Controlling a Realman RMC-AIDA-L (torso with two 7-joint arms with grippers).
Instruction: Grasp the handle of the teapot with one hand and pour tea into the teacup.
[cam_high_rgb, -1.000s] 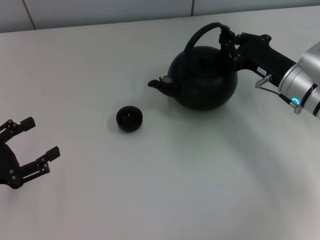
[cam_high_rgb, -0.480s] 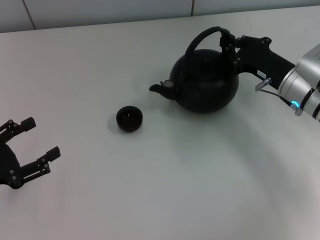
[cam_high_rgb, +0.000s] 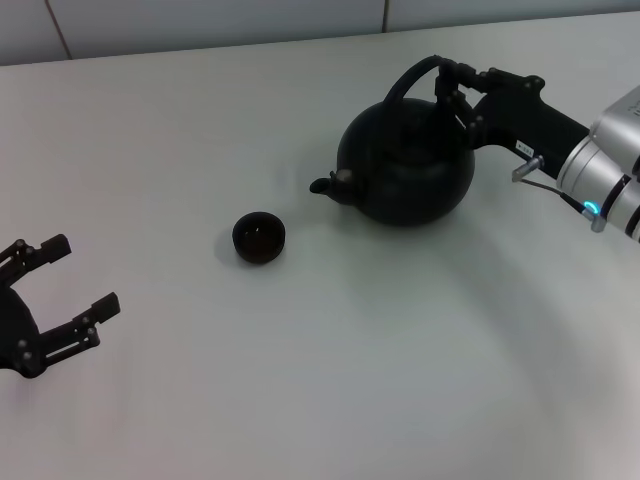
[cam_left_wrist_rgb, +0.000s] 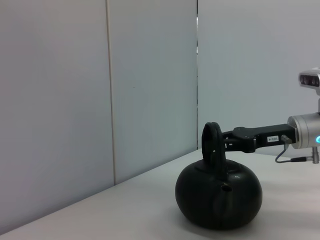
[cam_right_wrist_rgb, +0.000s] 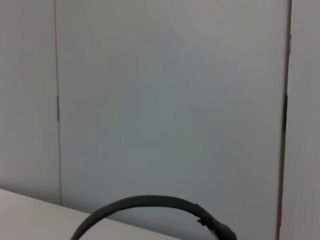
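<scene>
The matte-black teapot (cam_high_rgb: 405, 165) is on the white table at the back right, spout (cam_high_rgb: 325, 186) pointing left toward the teacup. My right gripper (cam_high_rgb: 452, 88) is starting to open around the right end of the arched handle (cam_high_rgb: 405, 82). The small black teacup (cam_high_rgb: 259, 237) stands to the left and in front of the spout, a short gap away. My left gripper (cam_high_rgb: 58, 285) is open and empty at the front left. The left wrist view shows the teapot (cam_left_wrist_rgb: 218, 197), its handle (cam_left_wrist_rgb: 212, 145) and my right gripper (cam_left_wrist_rgb: 227, 145) on it. The right wrist view shows only the handle arc (cam_right_wrist_rgb: 145, 202).
The white table (cam_high_rgb: 320, 380) runs out in front and to the left. A pale panelled wall (cam_high_rgb: 200, 20) stands behind its far edge.
The teapot has turned a little in my right gripper: the spout has dropped toward the front and right, and the handle top has shifted right. The teacup and left arm have not moved.
</scene>
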